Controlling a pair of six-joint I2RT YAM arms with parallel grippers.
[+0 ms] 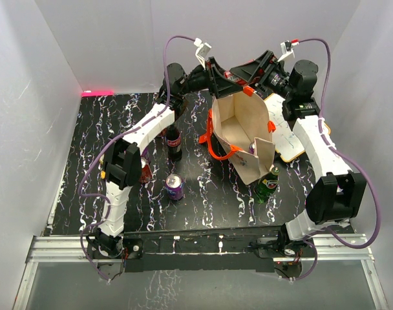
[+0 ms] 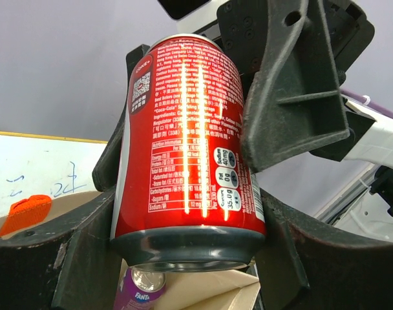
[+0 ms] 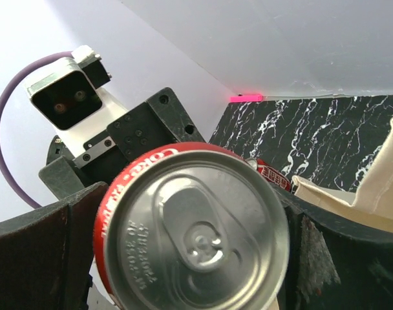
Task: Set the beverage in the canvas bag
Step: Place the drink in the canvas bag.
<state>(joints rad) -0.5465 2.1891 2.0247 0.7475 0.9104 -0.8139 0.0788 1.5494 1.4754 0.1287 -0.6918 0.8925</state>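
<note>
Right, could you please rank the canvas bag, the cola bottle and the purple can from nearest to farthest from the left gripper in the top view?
1. canvas bag, directly underneath.
2. cola bottle, left of the bag.
3. purple can, further towards the near edge.

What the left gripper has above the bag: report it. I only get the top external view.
Observer: A red Coca-Cola can, held in the left gripper, with its bottom end toward the left wrist camera.
Operator: Look beneath it.
Observer: A purple Fanta can shows just below it, against the beige cloth of the canvas bag.
</note>
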